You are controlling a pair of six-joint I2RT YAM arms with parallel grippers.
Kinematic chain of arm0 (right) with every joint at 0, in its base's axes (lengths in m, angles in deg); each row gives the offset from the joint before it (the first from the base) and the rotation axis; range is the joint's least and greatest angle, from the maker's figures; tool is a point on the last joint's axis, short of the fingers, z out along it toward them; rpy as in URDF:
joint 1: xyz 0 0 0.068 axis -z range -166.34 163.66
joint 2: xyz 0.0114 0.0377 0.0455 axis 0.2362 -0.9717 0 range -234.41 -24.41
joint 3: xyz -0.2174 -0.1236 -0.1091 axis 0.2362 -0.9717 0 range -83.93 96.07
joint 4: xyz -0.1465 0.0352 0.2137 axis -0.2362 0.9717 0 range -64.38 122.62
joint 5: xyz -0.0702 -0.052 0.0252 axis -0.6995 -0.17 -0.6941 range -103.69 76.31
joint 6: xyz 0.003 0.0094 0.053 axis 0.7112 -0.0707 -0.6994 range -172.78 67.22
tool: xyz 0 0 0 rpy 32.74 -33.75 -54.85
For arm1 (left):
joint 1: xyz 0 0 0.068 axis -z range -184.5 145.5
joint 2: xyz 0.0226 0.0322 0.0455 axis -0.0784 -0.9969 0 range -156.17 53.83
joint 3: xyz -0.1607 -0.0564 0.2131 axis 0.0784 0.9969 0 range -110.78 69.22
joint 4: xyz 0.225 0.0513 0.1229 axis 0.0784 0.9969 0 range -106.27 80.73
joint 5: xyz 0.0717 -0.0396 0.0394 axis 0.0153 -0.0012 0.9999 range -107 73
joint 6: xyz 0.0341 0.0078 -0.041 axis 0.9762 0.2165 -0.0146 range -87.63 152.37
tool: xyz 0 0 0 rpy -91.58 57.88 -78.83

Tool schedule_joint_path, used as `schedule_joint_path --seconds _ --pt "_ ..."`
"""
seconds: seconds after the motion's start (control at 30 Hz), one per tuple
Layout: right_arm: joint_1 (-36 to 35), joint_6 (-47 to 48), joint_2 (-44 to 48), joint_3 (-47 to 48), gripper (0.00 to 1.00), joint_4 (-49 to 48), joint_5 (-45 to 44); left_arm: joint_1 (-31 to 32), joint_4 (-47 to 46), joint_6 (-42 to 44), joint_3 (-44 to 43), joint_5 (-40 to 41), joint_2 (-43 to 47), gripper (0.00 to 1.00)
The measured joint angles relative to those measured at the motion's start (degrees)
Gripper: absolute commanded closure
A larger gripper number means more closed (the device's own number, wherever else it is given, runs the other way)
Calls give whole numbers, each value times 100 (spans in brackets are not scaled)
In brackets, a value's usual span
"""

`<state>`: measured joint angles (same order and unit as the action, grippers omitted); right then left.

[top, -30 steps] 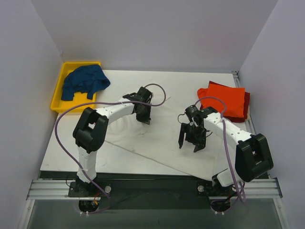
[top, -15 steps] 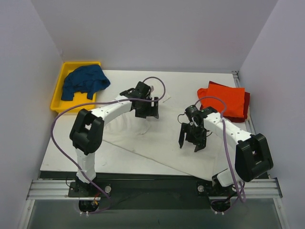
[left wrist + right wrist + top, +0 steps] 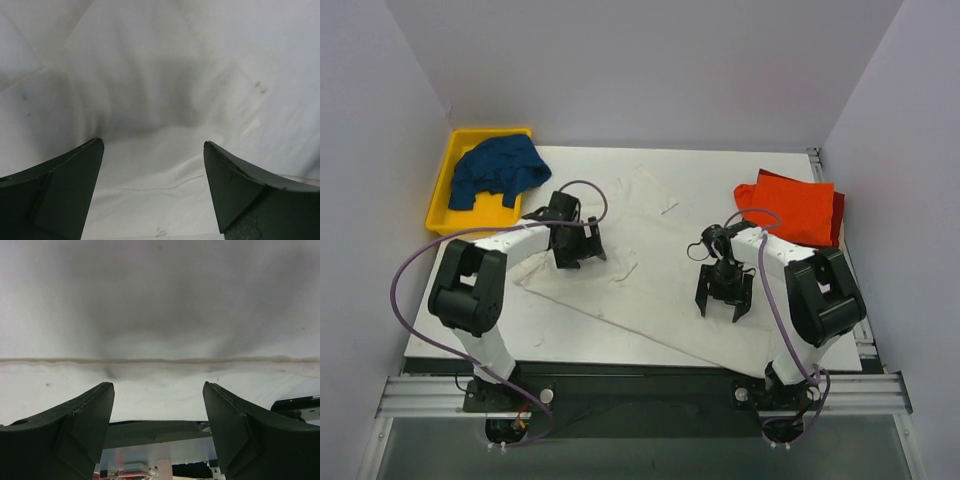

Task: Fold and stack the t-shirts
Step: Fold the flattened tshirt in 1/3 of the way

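My left gripper (image 3: 576, 248) has just let go: a moment ago its jaws were clenched on a pinch of the large off-white cotton t-shirt (image 3: 650, 270) and held further to my right, and now they stand wide apart with nothing between them, and I have drawn the arm back toward my left. Directly below those parted fingers the cloth lies loose, with only soft creases and a shallow ridge just ahead of the tips. The part I dropped has spread out beyond the gripper, so the shirt now lies flatter and wider across the white table (image 3: 460, 330). My right gripper (image 3: 724, 300) is also released, jaws apart and gripping nothing, hovering over the same shirt with a stitched hem running crosswise just ahead of its fingertips; only its arm has swung inward. I read this as the spreading step still under way and the first fold not yet begun; both grippers are free to take new corners. The orange-red folded shirt (image 3: 798, 205), stacked on a dark red one (image 3: 837, 215), waits beyond my right gripper. The dark blue crumpled shirt (image 3: 498, 170) sits in the yellow plastic bin (image 3: 445, 195) beyond my left.
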<state>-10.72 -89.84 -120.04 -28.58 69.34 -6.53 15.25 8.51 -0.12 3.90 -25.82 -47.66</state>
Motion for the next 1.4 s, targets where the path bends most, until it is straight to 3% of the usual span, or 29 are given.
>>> schedule_joint_path --seconds 0.43,0.83,1.4 --pt "129 404 -634 306 27 35 -55 -334 -822 -684 1910 59 1366 5" --pt "197 785 -942 597 27 210 35 -330 -472 -1578 3622 374 3587 4" --pt "179 846 -879 428 27 42 317 -317 739 -2328 4273 708 5327 3"
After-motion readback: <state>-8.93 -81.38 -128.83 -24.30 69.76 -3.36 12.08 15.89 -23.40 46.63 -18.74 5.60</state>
